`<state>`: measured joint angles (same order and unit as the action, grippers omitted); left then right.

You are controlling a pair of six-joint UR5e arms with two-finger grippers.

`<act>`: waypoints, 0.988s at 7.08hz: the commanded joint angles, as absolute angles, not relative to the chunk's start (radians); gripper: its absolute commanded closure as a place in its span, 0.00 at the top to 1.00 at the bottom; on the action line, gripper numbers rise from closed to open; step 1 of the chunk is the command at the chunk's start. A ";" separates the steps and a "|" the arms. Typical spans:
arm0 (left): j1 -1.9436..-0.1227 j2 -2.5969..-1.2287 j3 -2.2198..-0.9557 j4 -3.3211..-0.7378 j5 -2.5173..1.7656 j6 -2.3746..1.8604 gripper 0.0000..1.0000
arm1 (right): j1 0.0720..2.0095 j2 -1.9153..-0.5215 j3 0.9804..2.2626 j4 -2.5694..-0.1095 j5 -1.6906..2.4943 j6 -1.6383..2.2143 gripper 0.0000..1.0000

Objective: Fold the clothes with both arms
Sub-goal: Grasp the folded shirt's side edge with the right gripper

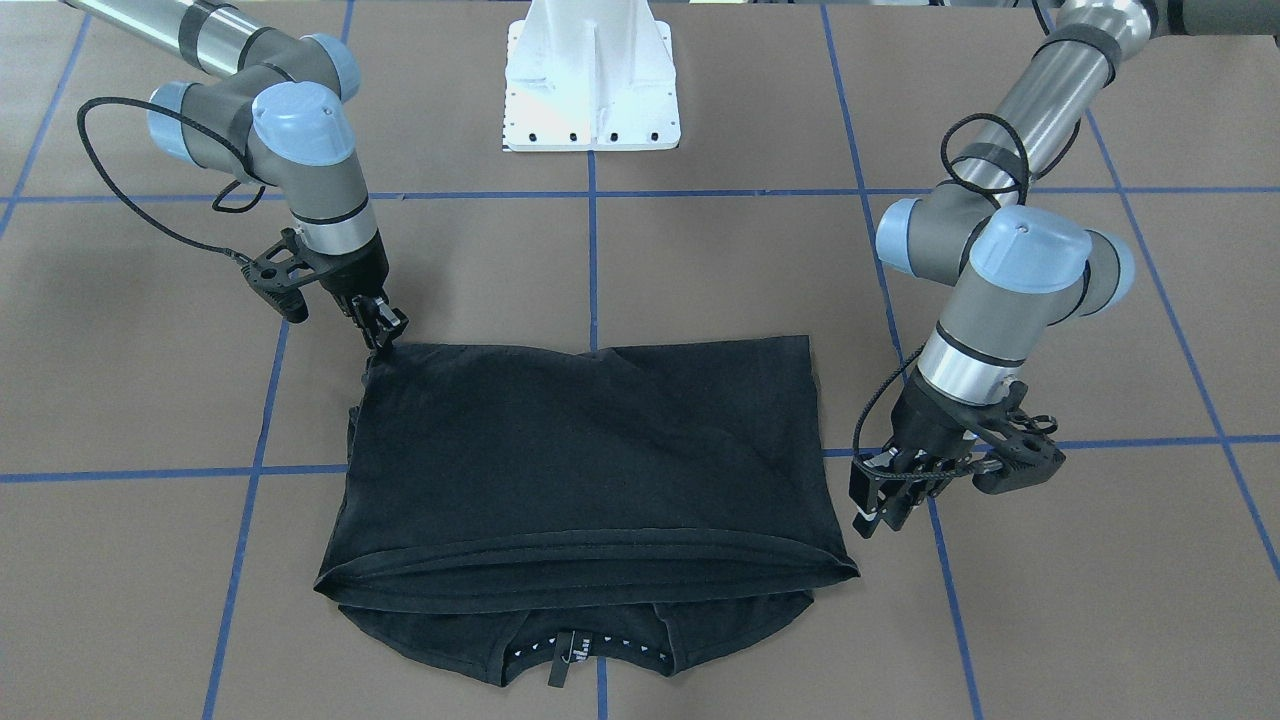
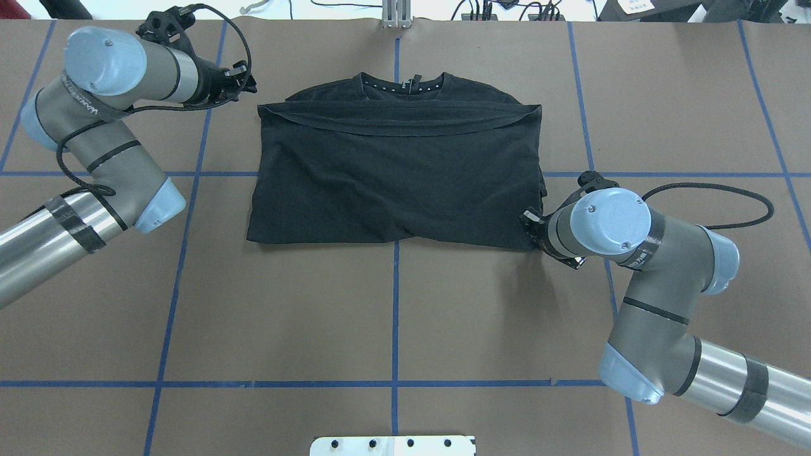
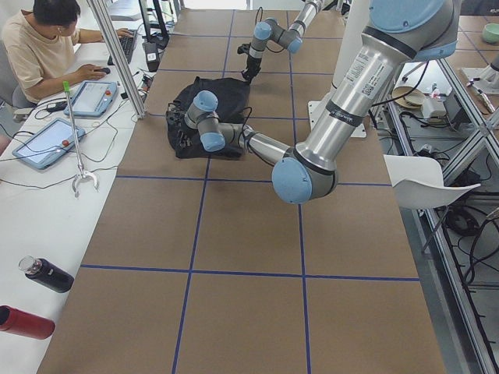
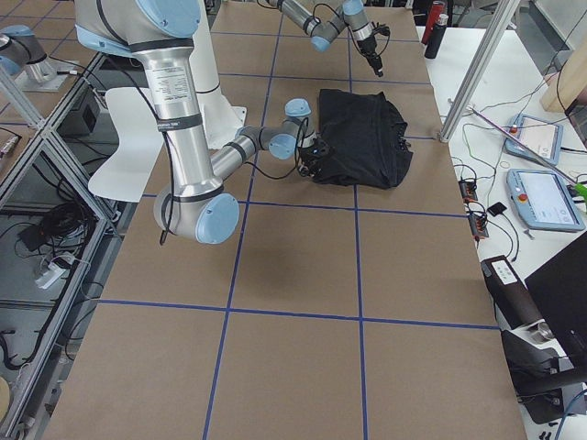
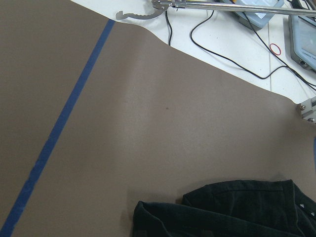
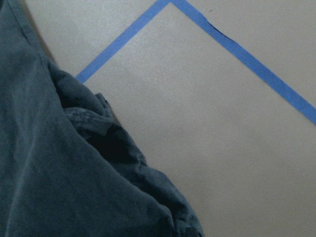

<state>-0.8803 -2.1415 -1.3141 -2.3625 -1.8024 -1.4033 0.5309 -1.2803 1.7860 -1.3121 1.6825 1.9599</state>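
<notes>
The black T-shirt [image 1: 590, 460] [image 2: 399, 177] lies folded across on the brown table, plain side up. Its hem is laid just short of the collar [image 2: 405, 82] at the far end. My right gripper [image 1: 384, 330] [image 2: 531, 227] is down at the shirt's near right corner. Its fingers are closing on the cloth, which rises to a small peak there. The right wrist view shows that rumpled edge of the T-shirt [image 6: 49, 173]. My left gripper [image 1: 885, 505] [image 2: 246, 75] hovers open beside the far left corner, clear of the T-shirt [image 5: 222, 212].
The white pedestal base [image 1: 590, 90] stands at the table's robot side. Blue tape lines [image 2: 395, 304] grid the table. A person [image 3: 47, 47] sits at a side bench with tablets [image 3: 47, 140] and bottles [image 3: 47, 274].
</notes>
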 commanded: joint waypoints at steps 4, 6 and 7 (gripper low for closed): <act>-0.881 -2.134 -1.316 -2.362 -1.804 -1.404 0.47 | 0.537 -1.336 1.862 -1.313 1.695 1.941 0.00; -0.882 -2.131 -1.321 -2.364 -1.804 -1.404 0.47 | 0.529 -1.333 1.859 -1.315 1.684 1.950 0.00; -0.882 -2.131 -1.319 -2.364 -1.802 -1.405 0.47 | 0.531 -1.321 1.841 -1.315 1.680 1.950 0.46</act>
